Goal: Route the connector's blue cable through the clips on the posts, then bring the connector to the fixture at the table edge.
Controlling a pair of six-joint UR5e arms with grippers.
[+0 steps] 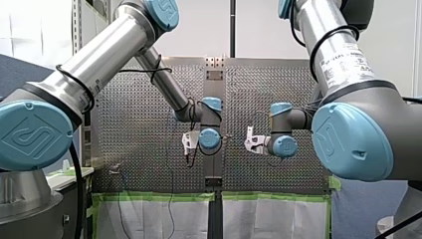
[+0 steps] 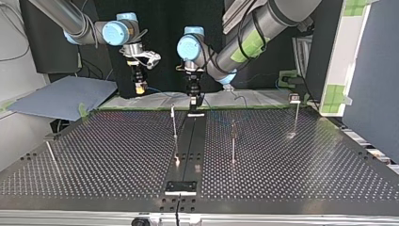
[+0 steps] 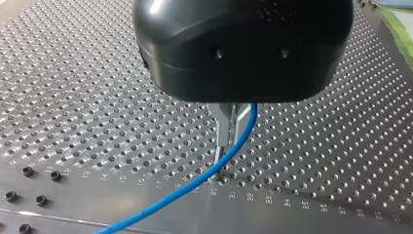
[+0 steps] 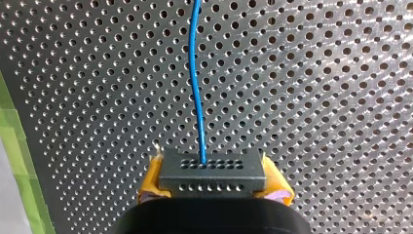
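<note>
In the right wrist view, my right gripper (image 4: 212,189) is shut on the dark grey connector (image 4: 212,174), with its yellow pads (image 4: 151,183) on both sides. The blue cable (image 4: 196,83) leaves the connector's face and runs ahead over the perforated plate. My left gripper (image 3: 226,142) has its metal fingers shut, with the blue cable (image 3: 195,181) passing in front of them, just above the table; the cable trails away beneath it. Across the table, my right gripper (image 2: 139,88) hangs at the far edge, and my left gripper (image 2: 195,102) is lower, beside the central black strip (image 2: 189,141).
Thin posts stand on the perforated table (image 2: 306,165): one near the strip (image 2: 174,126), one to its right (image 2: 233,143), one with a clip at the far right (image 2: 295,115), one leaning at the left (image 2: 51,155). A black fixture plate (image 2: 181,187) sits at the near edge.
</note>
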